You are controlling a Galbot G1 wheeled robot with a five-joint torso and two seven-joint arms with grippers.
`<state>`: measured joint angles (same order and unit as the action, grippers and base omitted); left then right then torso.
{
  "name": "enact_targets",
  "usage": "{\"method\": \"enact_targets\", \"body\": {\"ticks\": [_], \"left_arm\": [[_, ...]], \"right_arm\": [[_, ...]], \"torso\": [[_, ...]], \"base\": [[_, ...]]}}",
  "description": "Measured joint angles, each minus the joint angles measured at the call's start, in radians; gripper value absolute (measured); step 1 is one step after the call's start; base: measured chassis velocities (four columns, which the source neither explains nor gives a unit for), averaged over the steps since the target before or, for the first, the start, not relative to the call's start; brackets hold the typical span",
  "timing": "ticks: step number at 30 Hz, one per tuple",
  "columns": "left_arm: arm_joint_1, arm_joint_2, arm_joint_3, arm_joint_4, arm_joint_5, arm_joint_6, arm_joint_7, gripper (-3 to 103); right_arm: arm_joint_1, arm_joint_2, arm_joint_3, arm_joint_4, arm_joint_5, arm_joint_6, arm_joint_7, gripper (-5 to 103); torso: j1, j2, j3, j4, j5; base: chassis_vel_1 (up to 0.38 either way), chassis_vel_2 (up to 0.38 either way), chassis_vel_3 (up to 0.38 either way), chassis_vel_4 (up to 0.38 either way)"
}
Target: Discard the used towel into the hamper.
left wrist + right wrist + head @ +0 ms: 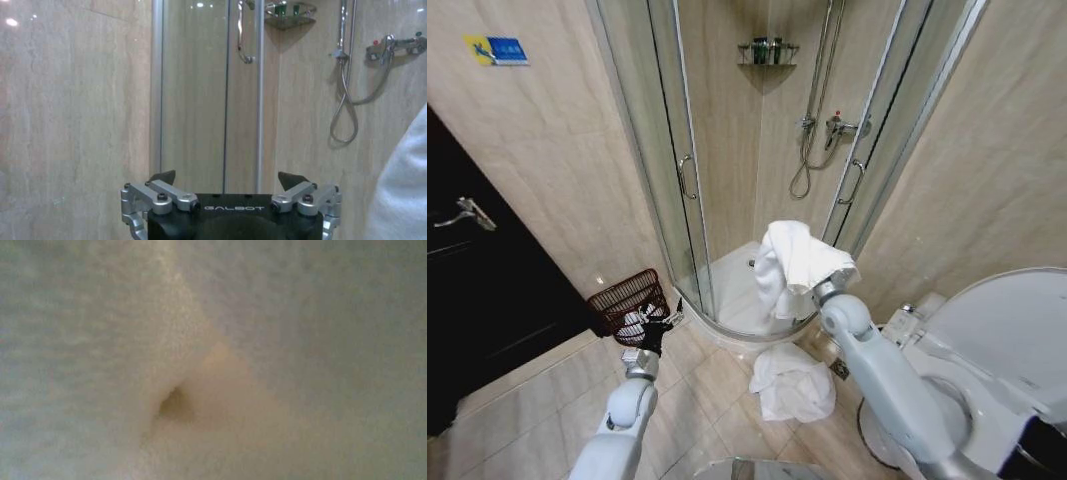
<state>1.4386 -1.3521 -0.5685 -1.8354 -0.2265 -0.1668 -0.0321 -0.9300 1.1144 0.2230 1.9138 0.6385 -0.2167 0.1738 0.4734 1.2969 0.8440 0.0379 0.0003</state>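
The right pincer (812, 280) is lifted up in front of the shower door and is covered by a white towel (795, 262). The towel hangs over it in soft folds, and its fingers are closed on the cloth. In the right wrist view the towel (267, 340) lies right against the camera.

The hamper (630, 303) sits on the tiled floor by the wall, between the dark door (477, 290) and the shower cabin (727, 150). It is well apart from the towel, off to the robot's left.

The left pincer (659, 322) hovers just in front of the hamper. Its fingers (163, 177) are spread wide and hold nothing.

Another white towel (792, 380) lies crumpled on the floor, near the shower step and beside the toilet (997, 350).
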Motion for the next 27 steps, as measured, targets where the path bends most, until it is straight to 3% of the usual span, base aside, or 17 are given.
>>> {"method": "enact_targets", "body": {"ticks": [1, 3, 9, 11, 15, 17, 23, 27], "left_arm": [[0.000, 0.000, 0.001, 0.000, 0.000, 0.000, 0.001, 100], [-0.002, 0.001, 0.008, 0.001, 0.001, 0.001, 0.004, 100], [0.000, 0.000, 0.010, 0.000, 0.001, -0.003, 0.005, 100], [0.004, -0.001, 0.010, -0.005, -0.003, -0.009, 0.005, 100], [0.016, 0.002, 0.003, -0.014, -0.009, -0.014, 0.006, 100], [0.017, 0.002, 0.001, -0.015, -0.010, -0.016, 0.006, 100], [0.038, 0.004, -0.006, -0.025, -0.033, -0.033, 0.008, 100], [0.044, 0.000, -0.002, -0.034, -0.035, -0.037, 0.011, 100]], "right_arm": [[-0.014, -0.004, 0.010, 0.011, 0.008, -0.009, 0.000, 7], [-0.107, -0.027, 0.059, 0.079, 0.090, -0.095, 0.033, 7], [-0.206, -0.032, 0.075, 0.114, 0.101, -0.130, 0.048, 7], [-0.267, -0.010, 0.063, 0.110, 0.009, -0.067, 0.042, 7], [-0.342, 0.039, 0.068, 0.102, -0.098, -0.006, 0.014, 7], [-0.353, 0.048, 0.070, 0.101, -0.114, 0.005, 0.010, 7], [-0.454, 0.128, 0.105, 0.094, -0.294, 0.115, -0.046, 7], [-0.489, 0.157, 0.119, 0.126, -0.348, 0.143, -0.060, 7]], "torso": [[0.000, 0.000, 0.000, 0.0001, -0.0001], [0.000, 0.000, 0.000, -0.0004, -0.0002], [0.000, 0.000, 0.000, 0.0000, -0.0002], [0.000, 0.000, 0.000, -0.0001, -0.0001], [0.000, 0.000, 0.000, -0.0002, -0.0002], [0.000, 0.000, 0.000, -0.0001, -0.0003], [0.000, 0.000, 0.000, -0.0001, -0.0004], [0.000, 0.000, 0.000, -0.0001, -0.0005]], "base": [[0.000, 0.000, 0.000, 0.000], [0.000, 0.000, 0.000, 0.000], [0.000, 0.000, 0.000, 0.000], [0.000, 0.000, 0.000, 0.000], [0.000, 0.000, 0.000, 0.000], [0.000, 0.000, 0.000, 0.000], [0.000, 0.000, 0.000, 0.000], [0.000, 0.000, 0.000, 0.000]]}}
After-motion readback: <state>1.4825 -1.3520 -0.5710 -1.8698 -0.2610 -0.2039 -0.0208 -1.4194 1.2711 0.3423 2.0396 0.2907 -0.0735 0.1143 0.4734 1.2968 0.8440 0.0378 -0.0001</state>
